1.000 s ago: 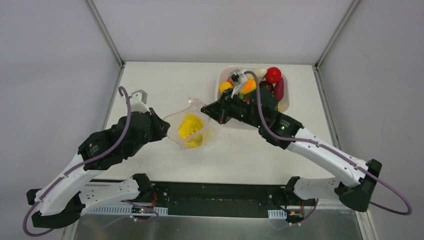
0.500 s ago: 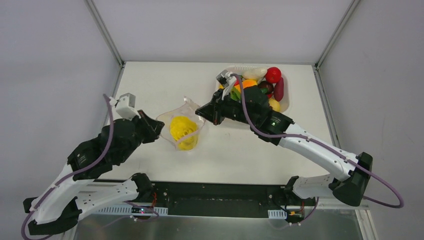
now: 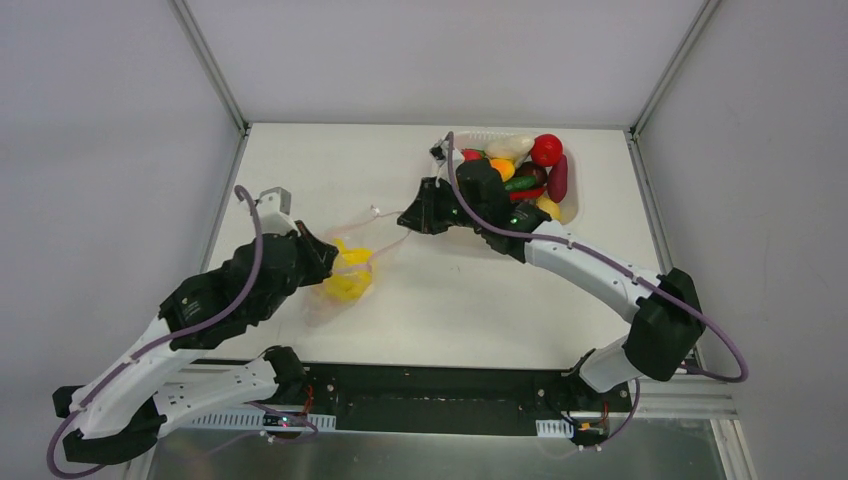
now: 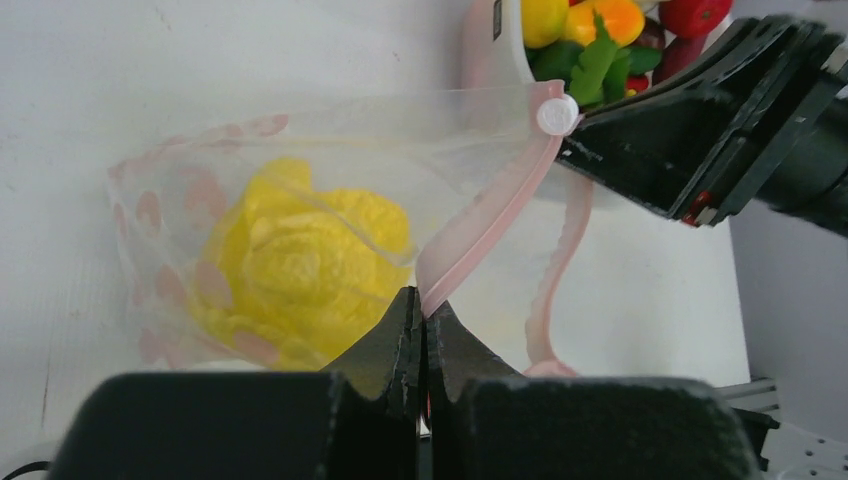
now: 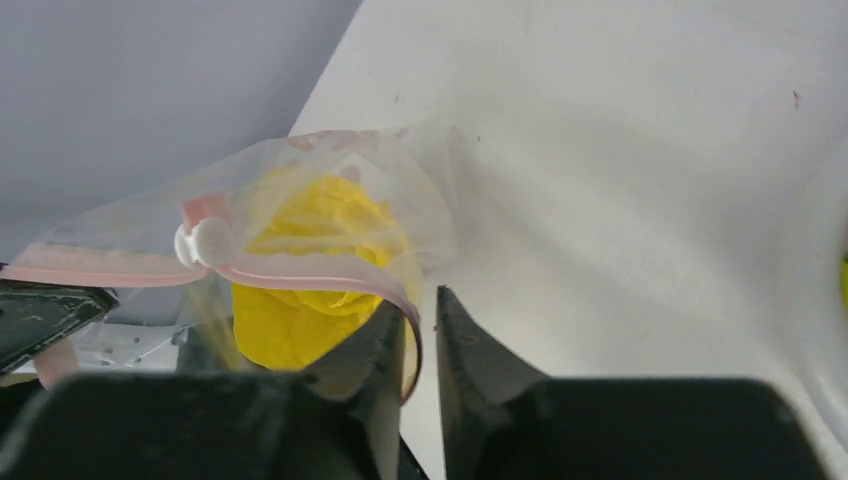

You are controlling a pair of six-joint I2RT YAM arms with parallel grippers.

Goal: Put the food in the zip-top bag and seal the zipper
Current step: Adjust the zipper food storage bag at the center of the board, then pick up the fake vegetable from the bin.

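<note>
Two wrist views are needed here, since from overhead the clear zip-top bag with pink spots (image 4: 380, 135) is a faint smear on the white counter (image 3: 300, 170) and both arms hide their own fingertips. The left wrist camera shows the left fingers (image 4: 420, 318) pinched shut on the pink-red zipper strip (image 4: 485, 210), with the yellow ridged plastic toy food (image 4: 300, 255) inside the bag stretched between the arms. Farther right, the right fingers (image 4: 572, 138) grip the strip beside its white round slider (image 4: 556, 114), narrowly set in their own view, while the white ribbed basket (image 4: 482, 40) of glossy toy fruits and vegetables (image 3: 530, 165) is cropped at the top of the left wrist view.
</note>
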